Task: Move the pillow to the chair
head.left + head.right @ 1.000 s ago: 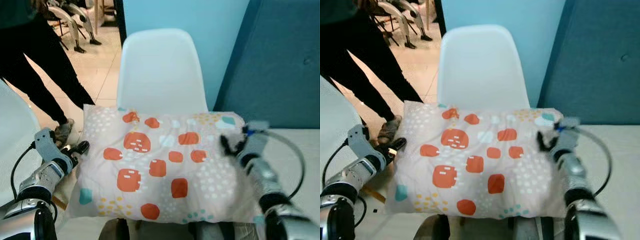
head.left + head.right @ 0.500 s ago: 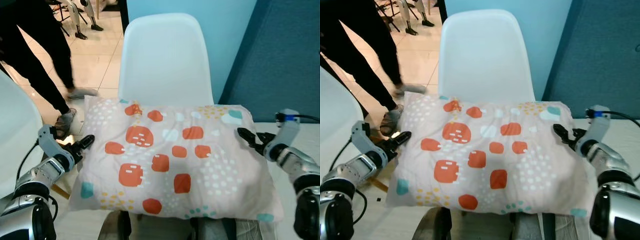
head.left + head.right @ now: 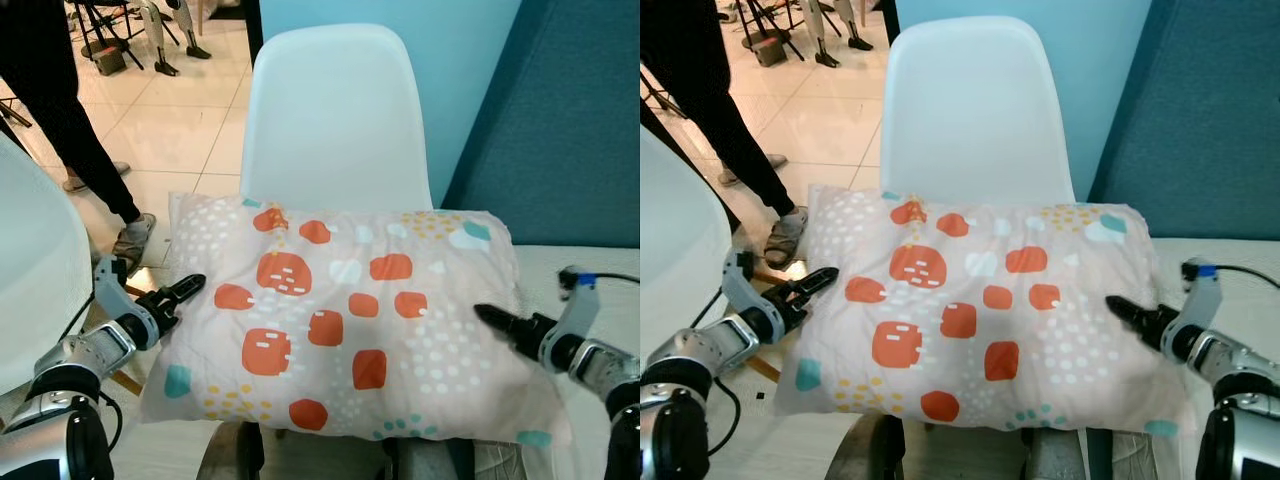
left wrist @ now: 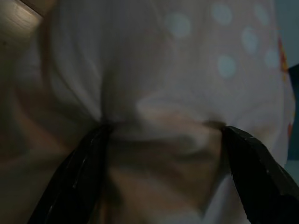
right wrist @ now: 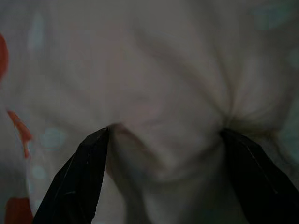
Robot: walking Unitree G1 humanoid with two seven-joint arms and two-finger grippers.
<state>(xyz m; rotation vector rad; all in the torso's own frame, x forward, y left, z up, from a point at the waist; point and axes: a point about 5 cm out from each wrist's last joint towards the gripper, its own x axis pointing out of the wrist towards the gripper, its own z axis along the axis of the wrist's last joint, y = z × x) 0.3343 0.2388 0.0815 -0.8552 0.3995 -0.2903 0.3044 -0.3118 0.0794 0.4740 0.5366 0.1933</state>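
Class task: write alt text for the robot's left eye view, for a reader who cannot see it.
A patterned pillow with orange patches lies across the seat of a white chair, with the left gripper and right gripper pressed against its two ends. A person's legs stand on the tiled floor behind.

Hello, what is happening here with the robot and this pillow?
The robot is pressing its two grippers into a patterned pillow that lies across the seat of a white chair. The left gripper presses into the pillow's left edge, and the right gripper presses into its right side; both wrist views show open fingers with fabric bunched between them. A person stands on the tiled floor to the left.
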